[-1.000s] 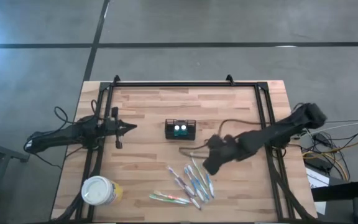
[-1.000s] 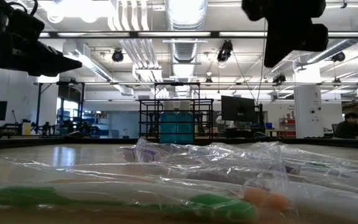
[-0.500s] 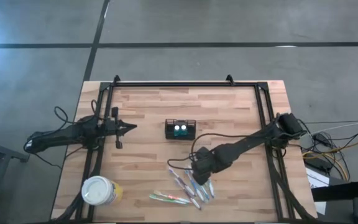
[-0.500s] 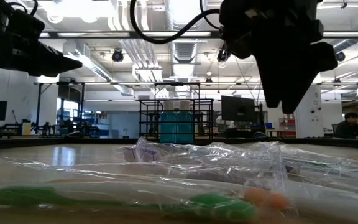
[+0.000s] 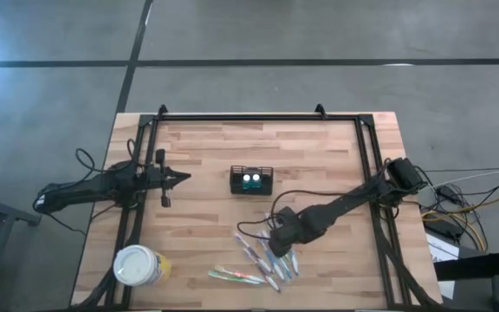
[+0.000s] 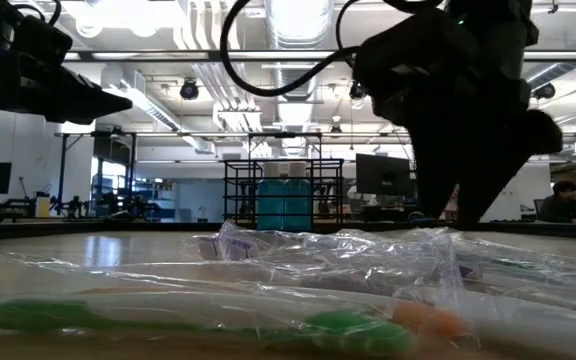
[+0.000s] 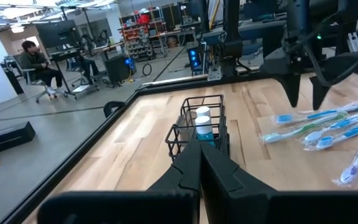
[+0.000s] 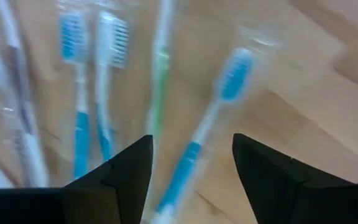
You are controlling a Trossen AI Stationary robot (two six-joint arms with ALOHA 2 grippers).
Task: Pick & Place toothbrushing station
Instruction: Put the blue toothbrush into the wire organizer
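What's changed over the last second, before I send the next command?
The right gripper dropped lower over the wrapped toothbrushes, and its fingers opened astride a blue one; nothing is gripped yet. The left gripper stayed shut and parked at the left. The black caddy, yellow cup and toothbrushes haven't shifted.

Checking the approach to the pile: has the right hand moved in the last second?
Yes. The right hand has come down lower over the wrapped toothbrushes, fingers open.
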